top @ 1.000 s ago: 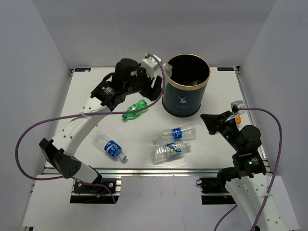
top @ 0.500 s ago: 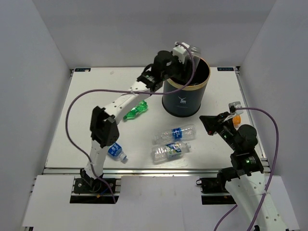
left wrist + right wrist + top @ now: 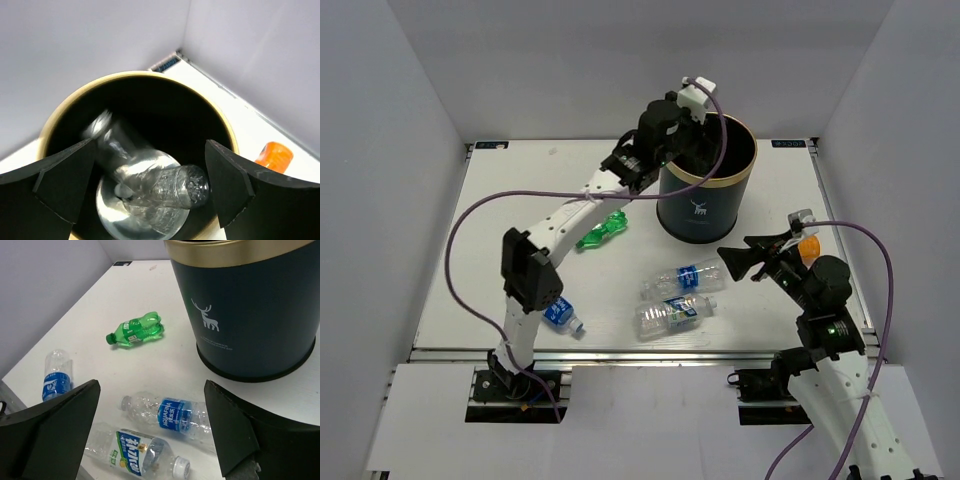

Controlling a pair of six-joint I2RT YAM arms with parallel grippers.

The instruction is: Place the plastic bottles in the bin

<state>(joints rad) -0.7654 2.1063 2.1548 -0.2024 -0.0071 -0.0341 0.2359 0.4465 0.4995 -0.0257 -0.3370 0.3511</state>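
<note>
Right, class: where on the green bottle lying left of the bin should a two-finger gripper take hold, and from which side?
Probably grip the green bottle at mid-body, from straight above, jaws spanning its width. It lies flat on its side, apart from the bin, so both long flanks are exposed.

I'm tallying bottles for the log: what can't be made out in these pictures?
Inside the bin: left wrist view, a clear bottle is motion-blurred, so the count is unsure.
The orange bottle: top view, mostly behind the right arm.
The blue-labelled bottle: top view, partly under the left arm.
</note>
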